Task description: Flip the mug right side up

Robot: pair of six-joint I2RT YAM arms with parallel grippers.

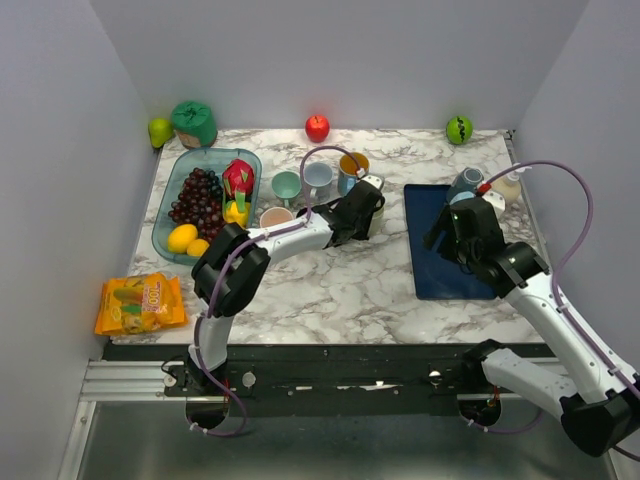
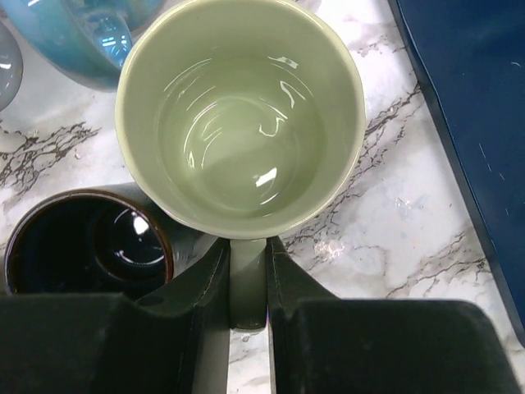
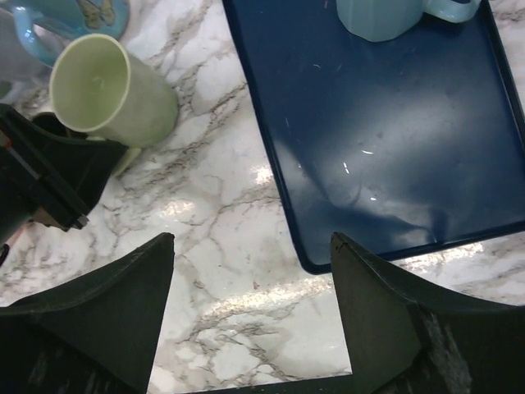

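Left wrist view: the left tool (image 2: 246,283) is pinched on the handle of the pale green mug (image 2: 238,131), its 2 fingers (image 2: 209,279) pressed against the handle's sides; the mug's open mouth faces the camera and its inside is bare; a dark brown mug (image 2: 82,246) sits just beside it, touching or nearly so, with a blue mug (image 2: 78,33) beyond; the marbled counter (image 2: 385,222) lies beneath and a navy tray (image 2: 476,107) runs along the right edge.

Right wrist view: the right tool (image 3: 253,246) hangs with its 2 fingers spread wide, gripping nothing, above the counter and the near corner of the navy tray; the pale green mug stands near the tray's left side, upright, mouth straight up; whether its base touches the counter cannot be told; a light blue mug (image 3: 377,16) rests on the tray's far end.

Top external view: the left arm reaches to mid-counter, its tool beside a row of mugs and largely hiding the pale green mug; the right tool hovers over the tray's left part; a fruit tray (image 1: 170,190), a red apple (image 1: 317,127), a green apple (image 1: 459,129) and a snack bag (image 1: 140,303) lie around.
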